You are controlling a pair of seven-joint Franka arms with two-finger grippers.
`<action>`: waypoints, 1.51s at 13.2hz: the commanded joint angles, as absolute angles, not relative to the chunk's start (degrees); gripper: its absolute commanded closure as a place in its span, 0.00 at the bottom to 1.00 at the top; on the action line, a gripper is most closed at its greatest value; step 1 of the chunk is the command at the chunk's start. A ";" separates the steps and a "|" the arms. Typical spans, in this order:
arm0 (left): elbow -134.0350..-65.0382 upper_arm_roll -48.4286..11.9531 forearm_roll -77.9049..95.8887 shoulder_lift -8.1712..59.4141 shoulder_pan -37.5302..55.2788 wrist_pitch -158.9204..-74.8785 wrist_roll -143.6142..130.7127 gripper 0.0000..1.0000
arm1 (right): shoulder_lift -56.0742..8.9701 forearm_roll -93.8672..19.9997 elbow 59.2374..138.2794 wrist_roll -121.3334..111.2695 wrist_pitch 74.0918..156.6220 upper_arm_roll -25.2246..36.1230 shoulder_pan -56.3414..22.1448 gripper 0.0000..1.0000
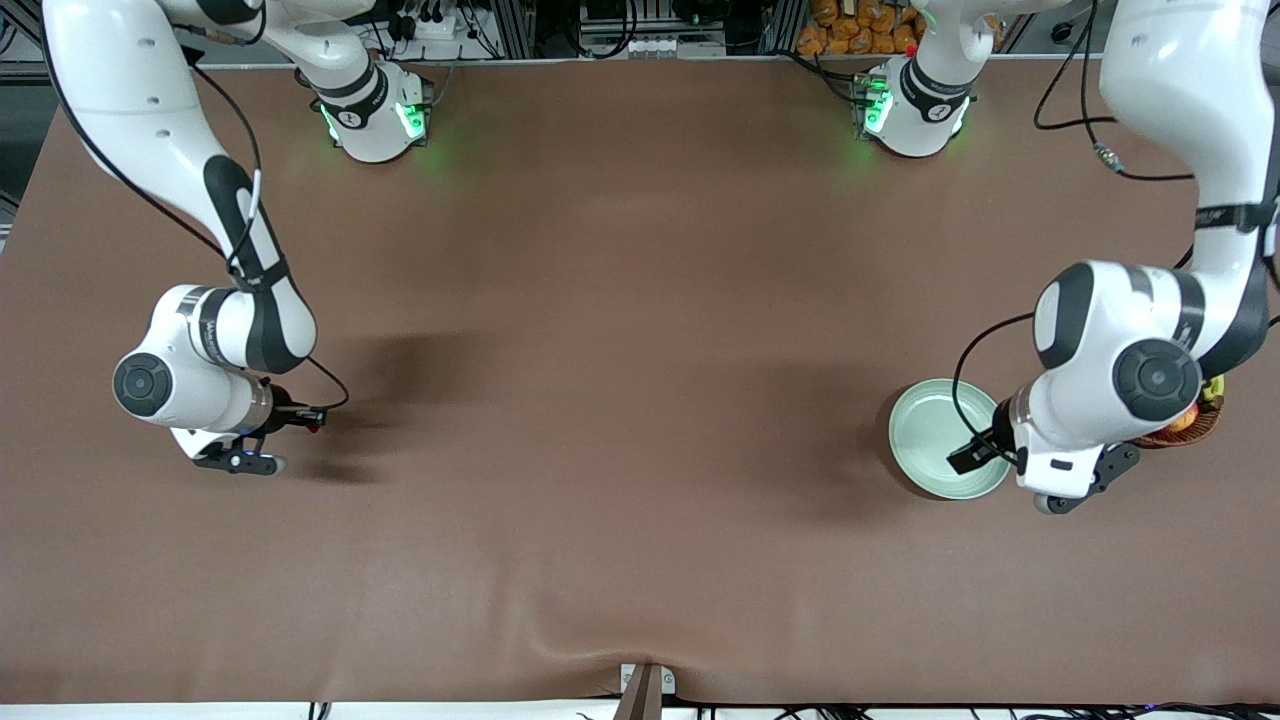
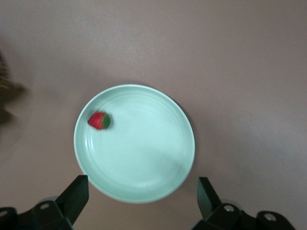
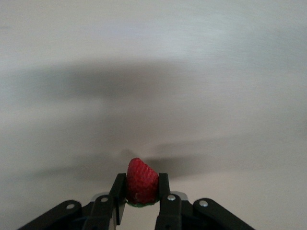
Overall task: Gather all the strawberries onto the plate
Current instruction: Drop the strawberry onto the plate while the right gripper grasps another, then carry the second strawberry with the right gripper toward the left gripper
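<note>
Between the fingers (image 3: 165, 191) of the right gripper (image 3: 142, 191), one strawberry (image 3: 142, 182) is clamped; carriage to the plate (image 1: 925, 425) is judged next.
Left gripper (image 2: 141, 194) is held open above the plate, where a second strawberry (image 2: 99, 120) lies; a wicker basket (image 1: 1190, 425) is noted beside it.

Basket (image 1: 1195, 425) mostly hidden under left arm; third strawberry unseen.

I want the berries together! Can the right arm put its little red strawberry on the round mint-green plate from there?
Probably not yet: the right gripper holding the strawberry is at the opposite end of the table from the plate.
</note>
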State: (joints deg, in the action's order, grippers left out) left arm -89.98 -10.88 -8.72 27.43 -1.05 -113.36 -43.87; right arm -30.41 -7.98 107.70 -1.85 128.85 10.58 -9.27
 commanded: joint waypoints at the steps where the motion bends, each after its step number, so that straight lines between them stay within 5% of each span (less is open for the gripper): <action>1: -88.34 -12.39 -8.62 24.00 -1.32 -107.25 -42.89 0.00 | -24.45 -8.44 107.32 -6.75 124.90 10.37 -15.53 1.00; 11: -87.01 -12.22 -4.31 21.97 -2.99 -102.66 -35.68 0.00 | -34.25 -8.35 84.94 -26.63 125.68 10.37 -40.24 1.00; 14: -87.01 -12.22 -4.13 22.59 -2.81 -102.74 -35.86 0.00 | -41.90 -8.35 76.57 -26.63 128.30 8.19 -41.84 1.00; 20: -87.01 -12.48 -3.17 24.60 -0.36 -104.49 -41.47 0.00 | -52.89 -8.26 71.73 -25.58 141.94 2.73 -42.36 1.00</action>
